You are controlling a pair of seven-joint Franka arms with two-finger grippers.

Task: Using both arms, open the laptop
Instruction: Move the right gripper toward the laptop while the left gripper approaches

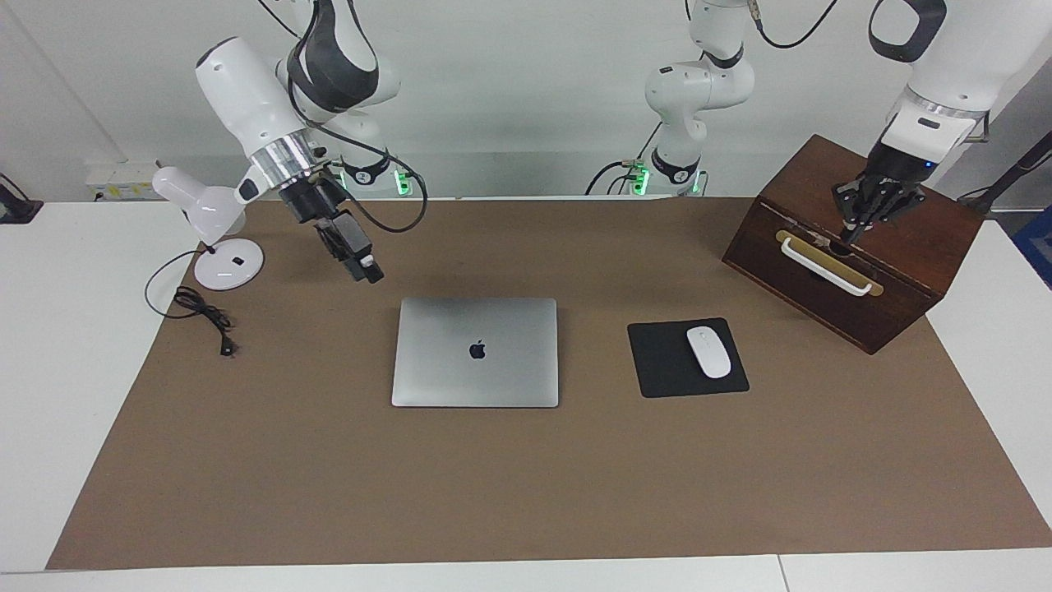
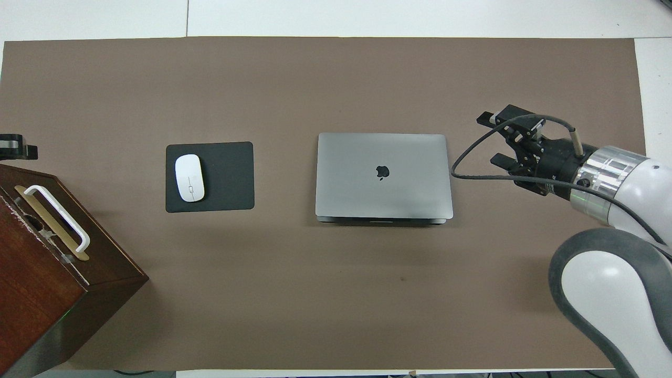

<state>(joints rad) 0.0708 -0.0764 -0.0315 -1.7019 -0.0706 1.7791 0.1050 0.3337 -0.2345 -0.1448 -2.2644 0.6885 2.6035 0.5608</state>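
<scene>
The silver-grey laptop (image 1: 475,352) (image 2: 383,176) lies shut and flat on the brown mat, apple logo up. My right gripper (image 1: 368,273) (image 2: 491,137) hangs open and tilted over the mat, just off the laptop's corner nearest the robots at the right arm's end; it touches nothing. My left gripper (image 1: 849,232) is shut, fingertips together, holding nothing I can see. It sits over the top front edge of the wooden box, just above the handle. In the overhead view only a black part of it shows at the picture's edge.
A dark wooden box (image 1: 904,271) with a white handle (image 1: 824,265) stands at the left arm's end. A white mouse (image 1: 708,352) on a black mouse pad (image 1: 662,366) lies between box and laptop. A white desk lamp (image 1: 228,265) and black cable (image 1: 201,312) sit at the right arm's end.
</scene>
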